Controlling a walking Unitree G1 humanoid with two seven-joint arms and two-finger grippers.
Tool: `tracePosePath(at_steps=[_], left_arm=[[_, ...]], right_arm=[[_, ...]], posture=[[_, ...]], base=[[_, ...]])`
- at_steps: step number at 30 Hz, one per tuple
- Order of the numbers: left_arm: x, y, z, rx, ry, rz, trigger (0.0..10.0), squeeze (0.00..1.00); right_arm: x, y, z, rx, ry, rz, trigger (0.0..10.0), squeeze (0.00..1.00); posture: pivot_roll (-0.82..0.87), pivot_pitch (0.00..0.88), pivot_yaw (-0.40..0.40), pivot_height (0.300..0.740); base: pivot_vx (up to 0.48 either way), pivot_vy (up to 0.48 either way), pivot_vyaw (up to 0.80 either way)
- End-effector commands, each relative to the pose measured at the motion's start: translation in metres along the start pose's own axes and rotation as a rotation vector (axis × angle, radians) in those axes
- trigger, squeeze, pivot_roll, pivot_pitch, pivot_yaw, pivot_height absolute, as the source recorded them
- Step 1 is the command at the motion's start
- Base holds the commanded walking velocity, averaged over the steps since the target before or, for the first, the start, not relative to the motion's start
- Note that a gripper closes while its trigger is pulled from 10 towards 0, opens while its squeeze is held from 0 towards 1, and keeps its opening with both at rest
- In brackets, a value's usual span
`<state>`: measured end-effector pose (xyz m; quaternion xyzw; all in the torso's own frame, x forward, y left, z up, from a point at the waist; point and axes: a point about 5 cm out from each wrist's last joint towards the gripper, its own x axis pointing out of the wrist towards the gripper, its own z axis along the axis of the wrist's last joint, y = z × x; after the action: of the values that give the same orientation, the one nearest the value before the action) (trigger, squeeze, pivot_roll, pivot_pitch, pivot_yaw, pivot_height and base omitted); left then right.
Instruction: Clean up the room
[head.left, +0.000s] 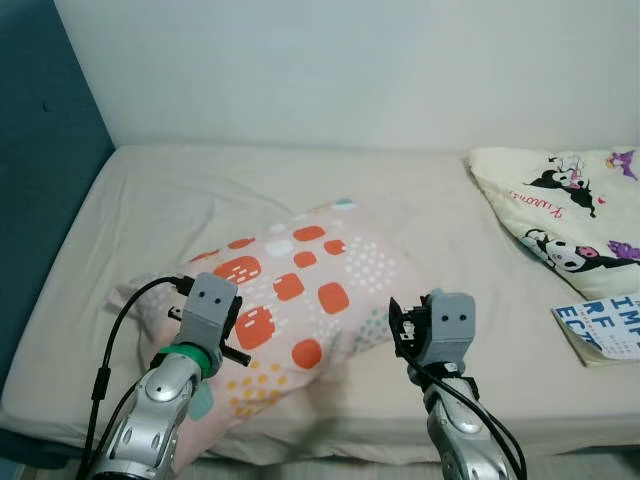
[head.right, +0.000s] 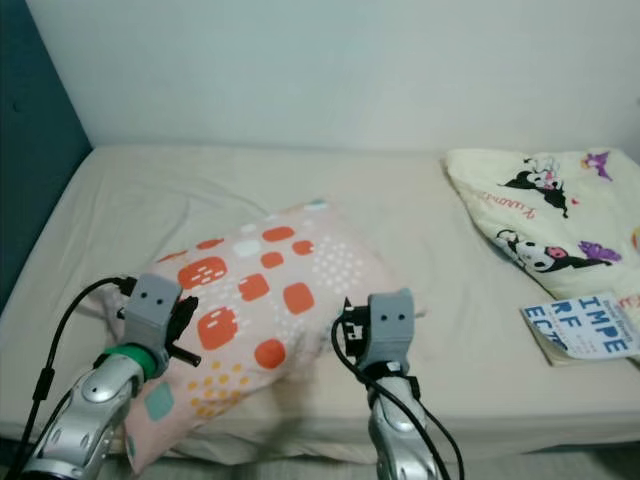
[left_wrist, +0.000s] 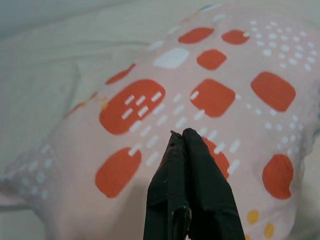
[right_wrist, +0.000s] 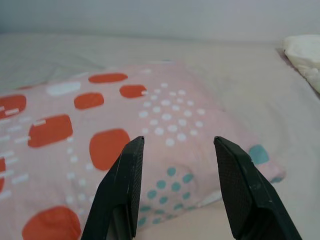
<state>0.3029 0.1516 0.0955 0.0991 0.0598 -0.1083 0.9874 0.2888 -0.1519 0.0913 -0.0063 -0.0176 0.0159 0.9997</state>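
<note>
**Pillow lies slantwise at the bed's near edge**

Nearest, the left gripper (left_wrist: 182, 145) hangs clenched over the soft pink pillow (head.left: 300, 290), while the right gripper (right_wrist: 179, 167) is spread wide at its 4 o'clock corner. The pillow's long axis runs 7 to 1 o'clock across the beige bed (head.left: 420, 210). Bare sheet lies beyond; a cartoon-print blanket (head.left: 570, 205) and booklet (head.left: 605, 328) sit at 3 o'clock.

Soft, even indoor light, faint shadows, no glare; slight grain throughout, close-up wrist views mildly blurred.
</note>
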Motion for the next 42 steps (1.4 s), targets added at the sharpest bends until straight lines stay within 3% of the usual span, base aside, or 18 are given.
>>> tracePosePath(at_steps=[1, 8, 22, 32, 35, 38, 40, 41, 42], left_arm=[[-0.001, -0.002, -0.004, 0.009, 0.012, -0.006, 10.0, 0.00], [-0.001, -0.001, -0.003, 0.012, 0.010, 0.001, 10.0, 0.00], [-0.002, 0.001, -0.003, 0.019, 0.004, 0.014, 10.0, 0.00], [-0.002, 0.005, 0.001, 0.026, -0.012, 0.038, 10.0, 0.00], [-0.002, 0.009, 0.006, 0.050, -0.037, 0.057, 10.0, 0.00], [0.000, 0.028, 0.031, 0.180, -0.150, 0.103, 10.0, 0.00], [0.000, 0.032, 0.037, 0.208, -0.177, 0.114, 10.0, 0.00], [-0.001, 0.054, 0.057, 0.285, -0.237, 0.149, 10.0, 0.00], [-0.001, 0.054, 0.057, 0.285, -0.237, 0.149, 10.0, 0.00]], right_arm=[[-0.003, 0.000, -0.005, 0.004, 0.026, 0.001, 10.0, 0.00], [-0.003, -0.002, -0.005, 0.004, 0.025, -0.004, 10.0, 0.00], [-0.006, 0.002, -0.008, 0.019, 0.035, 0.009, 10.0, 0.00], [-0.004, 0.002, -0.007, 0.015, 0.034, 0.028, 10.0, 0.00], [-0.004, 0.003, -0.005, 0.020, 0.028, 0.037, 10.0, 0.00], [-0.004, 0.009, 0.002, 0.057, 0.001, 0.077, 10.0, 0.00], [-0.004, 0.011, 0.004, 0.066, -0.006, 0.089, 10.0, 0.00], [-0.005, 0.020, 0.011, 0.095, -0.024, 0.146, 10.0, 0.00], [-0.005, 0.020, 0.011, 0.095, -0.024, 0.146, 10.0, 0.00]], posture=[[-0.05, 0.091, 0.045, 0.635], [-0.05, 0.094, 0.045, 0.600], [-0.04, 0.102, 0.046, 0.600], [-0.04, 0.105, 0.032, 0.570], [-0.04, 0.110, 0.029, 0.570], [-0.03, 0.120, 0.028, 0.570], [-0.03, 0.120, 0.028, 0.570], [-0.03, 0.142, 0.030, 0.570], [-0.03, 0.142, 0.030, 0.570]], base=[[0.000, 0.000, 0.00], [0.000, 0.000, 0.00], [0.000, 0.000, 0.00], [0.000, 0.000, 0.00], [0.000, 0.000, 0.00], [0.000, 0.000, 0.00], [0.000, 0.000, 0.00], [0.000, 0.000, 0.00], [0.000, 0.000, 0.00]])
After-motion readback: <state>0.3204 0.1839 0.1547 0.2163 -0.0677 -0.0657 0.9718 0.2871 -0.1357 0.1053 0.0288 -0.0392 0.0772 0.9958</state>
